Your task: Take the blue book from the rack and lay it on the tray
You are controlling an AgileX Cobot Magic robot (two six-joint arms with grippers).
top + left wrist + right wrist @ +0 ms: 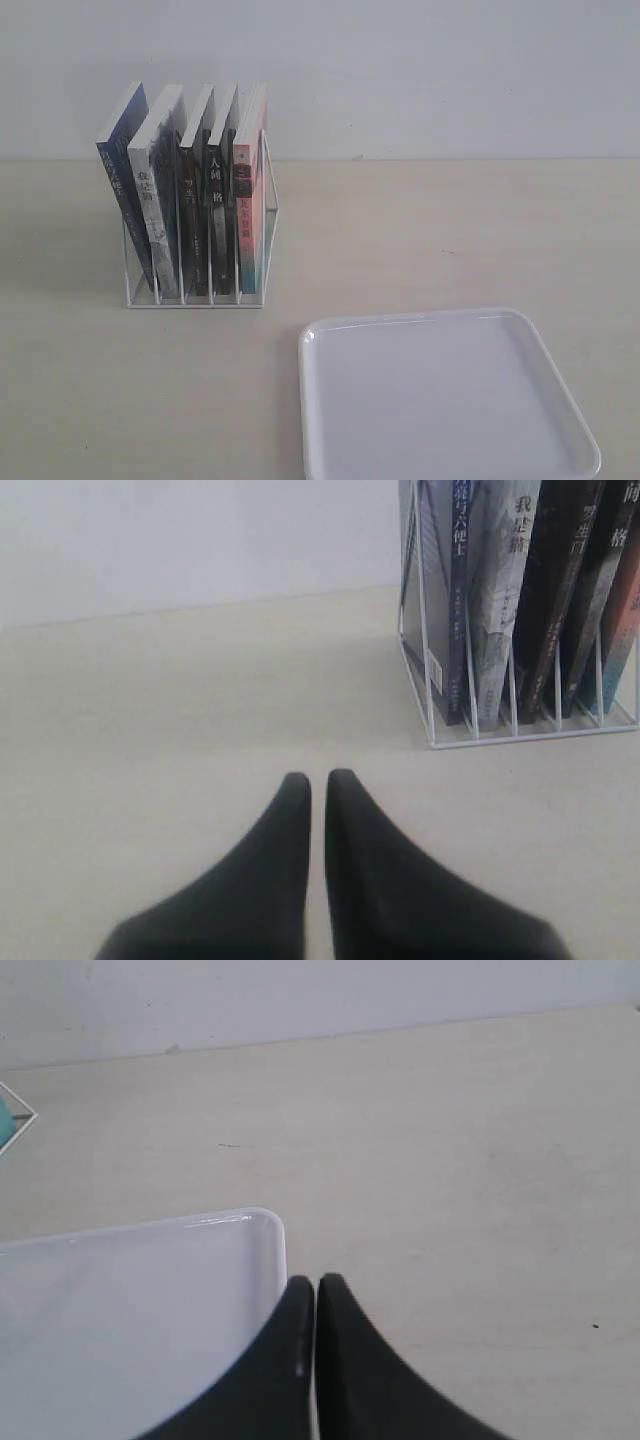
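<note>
The blue book (122, 190) stands in the leftmost slot of the white wire rack (195, 298), leaning left; its dark blue spine (457, 600) shows in the left wrist view. The white tray (445, 400) lies flat in front, to the right of the rack. Neither gripper appears in the exterior view. My left gripper (317, 780) is shut and empty over bare table, well short of the rack (520, 735). My right gripper (316, 1283) is shut and empty at the tray's corner (262, 1222).
Beside the blue book stand a grey-white book (155, 205), two black-spined books (205, 200) and a pink-and-teal-spined book (247, 210). A pale wall runs behind the beige table (450, 230).
</note>
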